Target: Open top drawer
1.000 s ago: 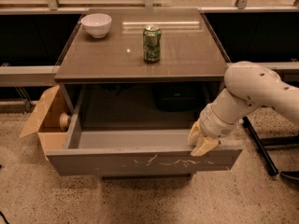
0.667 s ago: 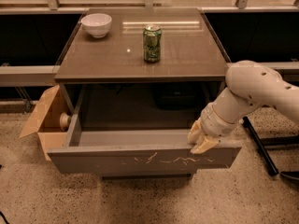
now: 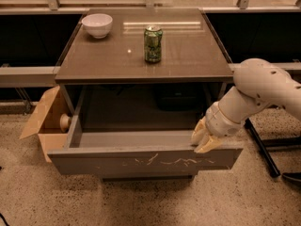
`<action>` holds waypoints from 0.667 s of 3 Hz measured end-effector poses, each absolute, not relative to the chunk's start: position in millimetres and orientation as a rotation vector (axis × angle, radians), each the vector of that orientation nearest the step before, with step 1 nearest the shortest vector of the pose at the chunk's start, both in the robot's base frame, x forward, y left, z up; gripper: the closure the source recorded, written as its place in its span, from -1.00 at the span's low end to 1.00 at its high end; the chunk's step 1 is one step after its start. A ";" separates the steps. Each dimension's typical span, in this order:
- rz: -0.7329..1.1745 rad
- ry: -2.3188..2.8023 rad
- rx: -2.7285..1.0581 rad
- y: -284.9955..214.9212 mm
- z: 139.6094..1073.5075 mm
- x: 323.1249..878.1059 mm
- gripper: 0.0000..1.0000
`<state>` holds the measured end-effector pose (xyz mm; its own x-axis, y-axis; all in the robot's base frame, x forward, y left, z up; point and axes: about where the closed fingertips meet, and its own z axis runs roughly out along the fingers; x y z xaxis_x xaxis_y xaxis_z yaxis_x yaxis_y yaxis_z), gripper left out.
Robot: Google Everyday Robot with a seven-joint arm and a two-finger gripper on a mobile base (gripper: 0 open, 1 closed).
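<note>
One drawer: pulled out, grey-brown, scratched mid-front
Gripper: at its front rim, right end (width: cannot tell)
Table: bowl, can
Left: box

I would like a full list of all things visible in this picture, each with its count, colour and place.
bowl: one, white, back left of the table top
can: one, green, upright near the middle of the table top
table: one, brown top, centre
top drawer: one, grey-brown, open below the table top, pale scratches on its front
cardboard box: one, tan, on the floor left of the drawer
arm: one, white, from the right
gripper: one, pale yellow, at the right end of the drawer's front edge
</note>
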<state>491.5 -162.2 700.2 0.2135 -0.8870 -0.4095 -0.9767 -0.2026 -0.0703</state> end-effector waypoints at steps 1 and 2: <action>0.373 1.722 -2.149 -176.3 719.3 499.1 -0.77; 0.305 1.696 -2.130 -202.2 751.4 521.4 -1.00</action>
<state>521.4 -202.2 751.4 0.2403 -0.8807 -0.4082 -0.9678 -0.1847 -0.1713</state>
